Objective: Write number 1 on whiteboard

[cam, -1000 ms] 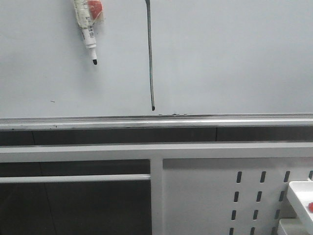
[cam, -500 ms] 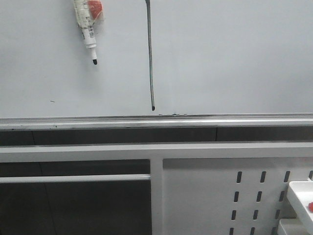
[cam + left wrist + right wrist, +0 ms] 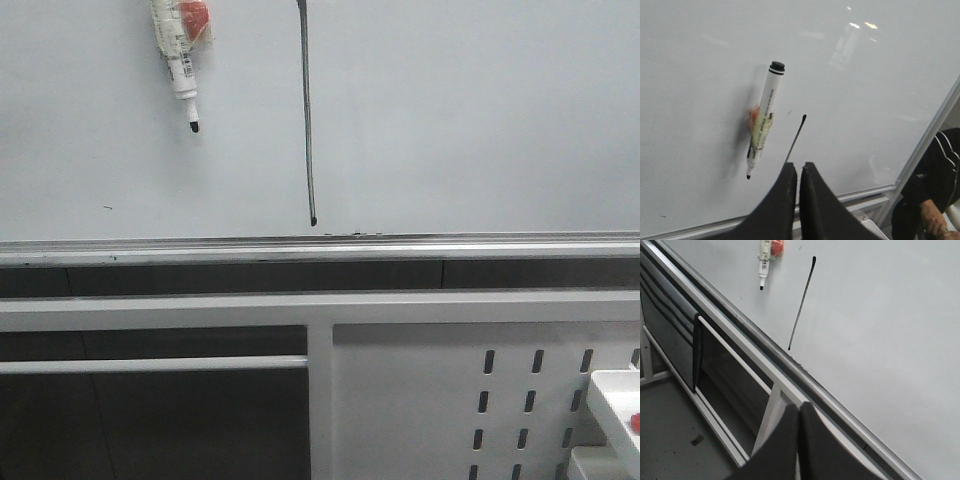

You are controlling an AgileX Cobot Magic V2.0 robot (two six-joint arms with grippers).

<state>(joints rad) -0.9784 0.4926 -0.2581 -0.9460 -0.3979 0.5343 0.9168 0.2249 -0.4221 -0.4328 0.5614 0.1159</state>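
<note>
Number 1 [image 3: 308, 120] drawn on whiteboard [image 3: 480, 120], both jaws clenched empty, well apart from stroke

Left claw [image 3: 798, 172]: matte black, two smooth tapered fingers. Right claw [image 3: 799, 412]: same black, plain, unmarked.

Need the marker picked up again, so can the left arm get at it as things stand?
Probably yes. The marker sits on the whiteboard beside the number 1, with nothing seen between it and the left gripper. The fingers are shut, though, so they must open first.
</note>
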